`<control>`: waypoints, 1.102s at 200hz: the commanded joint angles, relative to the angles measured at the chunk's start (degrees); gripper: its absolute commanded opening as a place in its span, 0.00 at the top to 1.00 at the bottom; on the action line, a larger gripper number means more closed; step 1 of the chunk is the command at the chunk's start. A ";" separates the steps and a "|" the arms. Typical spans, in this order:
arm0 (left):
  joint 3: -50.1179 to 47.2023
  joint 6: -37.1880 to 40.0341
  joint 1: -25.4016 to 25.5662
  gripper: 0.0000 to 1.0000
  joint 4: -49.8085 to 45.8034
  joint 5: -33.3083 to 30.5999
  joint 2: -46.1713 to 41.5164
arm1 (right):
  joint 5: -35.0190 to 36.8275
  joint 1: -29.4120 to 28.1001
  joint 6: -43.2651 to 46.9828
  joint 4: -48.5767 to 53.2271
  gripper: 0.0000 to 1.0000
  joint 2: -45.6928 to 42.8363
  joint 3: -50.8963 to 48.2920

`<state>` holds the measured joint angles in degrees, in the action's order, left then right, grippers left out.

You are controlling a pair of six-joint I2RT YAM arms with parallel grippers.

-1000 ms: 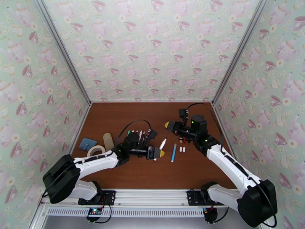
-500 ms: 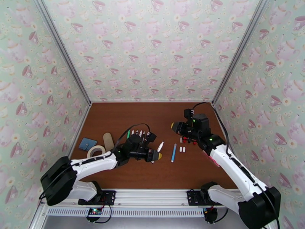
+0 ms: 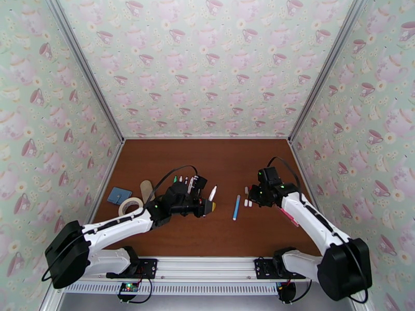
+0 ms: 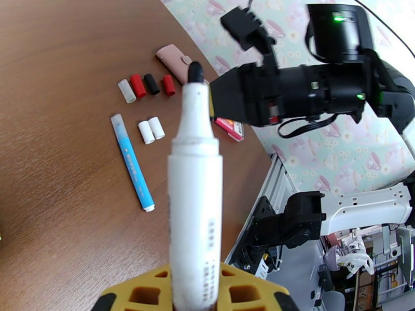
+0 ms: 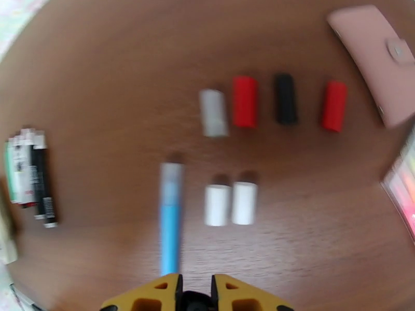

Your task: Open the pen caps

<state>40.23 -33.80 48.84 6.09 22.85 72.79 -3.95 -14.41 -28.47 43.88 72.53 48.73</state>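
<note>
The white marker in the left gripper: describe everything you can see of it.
The white marker is a plastic-looking barrel with small grey print, a stepped collar and a bare black tip, uncapped. The left gripper clamps its rear end between yellow fingers; it juts forward above the table, touching nothing else.

The left gripper [image 3: 209,206] grips a white pen [image 4: 194,203]; the right gripper [image 5: 196,292] points downward, fingers nearly together.
</note>
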 commanded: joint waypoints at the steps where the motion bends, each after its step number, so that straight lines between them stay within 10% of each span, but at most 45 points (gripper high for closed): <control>1: 1.83 1.19 0.20 0.91 -0.97 -1.47 -0.37 | 4.19 1.33 3.06 0.83 1.00 3.61 0.27; 220: 2.84 0.23 0.95 0.94 -2.55 -4.29 2.24 | 7.64 2.46 5.00 -5.47 0.74 16.82 1.91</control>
<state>40.88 -33.87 49.34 4.64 20.03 74.41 1.93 -12.08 -24.10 39.05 89.65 49.47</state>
